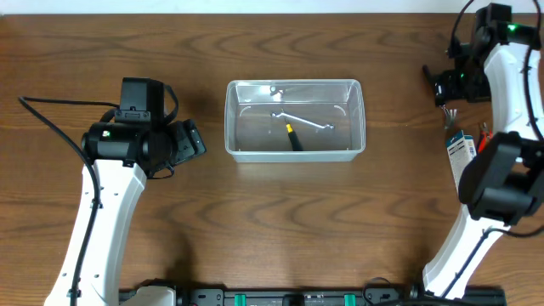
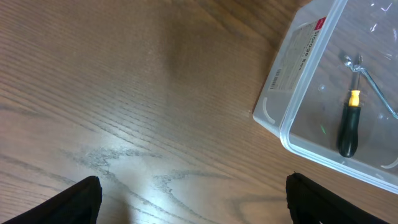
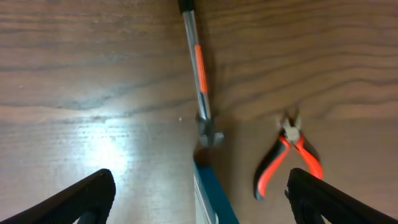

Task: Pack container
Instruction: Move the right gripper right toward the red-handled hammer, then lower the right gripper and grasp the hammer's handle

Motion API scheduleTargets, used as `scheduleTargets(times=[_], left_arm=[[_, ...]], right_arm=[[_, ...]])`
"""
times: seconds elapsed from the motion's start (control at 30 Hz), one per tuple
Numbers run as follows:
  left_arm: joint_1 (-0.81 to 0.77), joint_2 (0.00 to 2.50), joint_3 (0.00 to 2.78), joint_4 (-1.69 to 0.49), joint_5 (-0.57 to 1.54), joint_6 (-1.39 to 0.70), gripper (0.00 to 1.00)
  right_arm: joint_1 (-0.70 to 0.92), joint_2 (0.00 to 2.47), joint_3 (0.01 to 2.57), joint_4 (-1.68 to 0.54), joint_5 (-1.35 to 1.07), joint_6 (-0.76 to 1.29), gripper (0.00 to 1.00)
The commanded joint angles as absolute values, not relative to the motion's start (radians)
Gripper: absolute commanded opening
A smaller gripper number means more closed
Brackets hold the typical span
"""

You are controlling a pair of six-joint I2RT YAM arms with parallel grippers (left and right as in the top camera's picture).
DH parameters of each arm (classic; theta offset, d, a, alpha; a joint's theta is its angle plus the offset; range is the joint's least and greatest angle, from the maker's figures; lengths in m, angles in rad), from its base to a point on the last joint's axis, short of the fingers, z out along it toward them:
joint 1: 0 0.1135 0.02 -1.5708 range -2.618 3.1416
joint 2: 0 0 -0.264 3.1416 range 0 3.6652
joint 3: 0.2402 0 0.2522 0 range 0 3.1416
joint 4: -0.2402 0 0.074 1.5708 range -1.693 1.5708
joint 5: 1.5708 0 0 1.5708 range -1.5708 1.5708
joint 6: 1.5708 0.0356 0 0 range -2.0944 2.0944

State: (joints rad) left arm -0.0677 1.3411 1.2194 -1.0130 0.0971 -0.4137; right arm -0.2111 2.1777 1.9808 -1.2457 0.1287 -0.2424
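the clear container (image 1: 228,119) sits on the wooden table (image 1: 280,221) just above the centre of the overhead frame, between the two arms and touching neither. inside it lie a silver wrench (image 1: 310,121) and a screwdriver (image 2: 348,127) with a black handle and a yellow band, its tip near the wrench. the left gripper (image 1: 189,140) is at mid-left, near the container's left end, its fingers spread wide over bare wood with nothing between them; in its wrist view the container's corner fills the upper right. the right gripper (image 1: 442,85) is at the upper right of the overhead frame, well apart from the container, also spread wide and empty. below it, in its wrist view, lie a thin tool (image 3: 198,68) with an orange stripe at upper centre, red-handled pliers (image 3: 289,155) at lower right, and the edge of a blue packet (image 3: 211,199) at bottom centre.
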Motion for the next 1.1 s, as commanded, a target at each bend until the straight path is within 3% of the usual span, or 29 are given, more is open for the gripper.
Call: scheduleTargets(times=[0.0,1.07], left_arm=[[-0.07,1.347,1.214,-1.018,0.085,-0.397,0.87],[-0.07,1.347,1.214,-1.031,0.085,-0.397,0.87]], right_arm=[[-0.216,2.231,1.98,-1.232,0.123,-0.24,0.9],[-0.283,2.361,1.957,-1.194,0.076,-0.207,0.77]])
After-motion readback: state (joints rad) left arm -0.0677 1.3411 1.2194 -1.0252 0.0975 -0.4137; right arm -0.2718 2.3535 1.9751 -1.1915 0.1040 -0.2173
